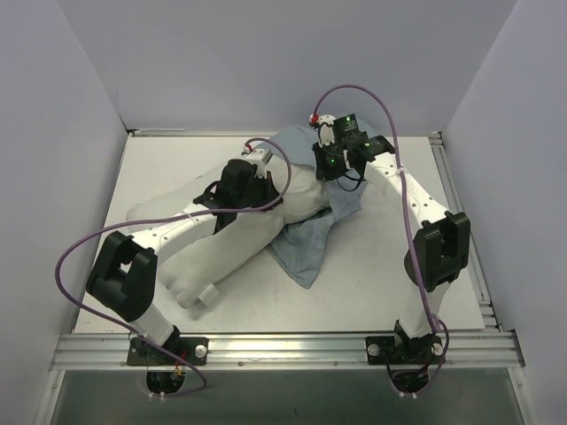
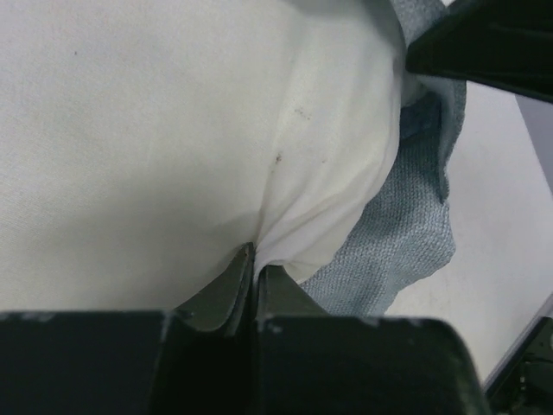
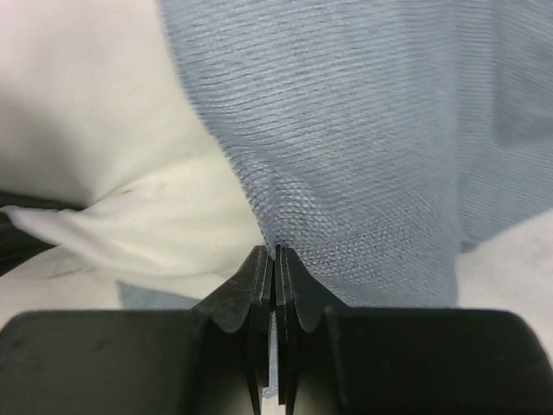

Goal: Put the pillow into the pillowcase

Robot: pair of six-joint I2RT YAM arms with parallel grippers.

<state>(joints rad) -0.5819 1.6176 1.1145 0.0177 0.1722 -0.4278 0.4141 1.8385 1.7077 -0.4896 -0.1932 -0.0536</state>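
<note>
- A close view looks out along the left claw [image 2: 255,268], whose dark body fills the bottom edge.
- Its two dark jaws are pressed together, pinching a small fold of white cloth between their tips.
- That cloth belongs to the pillow [image 2: 155,147], a plump white mass filling most of the frame, with creases drawn towards the pinch and a few tiny dark specks.
- Grey-blue woven fabric of the pillowcase [image 2: 397,242] lies crumpled just right of the pillow, touching it and tucked partly beneath it.
- A pale desk [image 2: 492,251] shows at the right.
- A black machine part [image 2: 484,43] crosses the top right corner, blurred.
</note>
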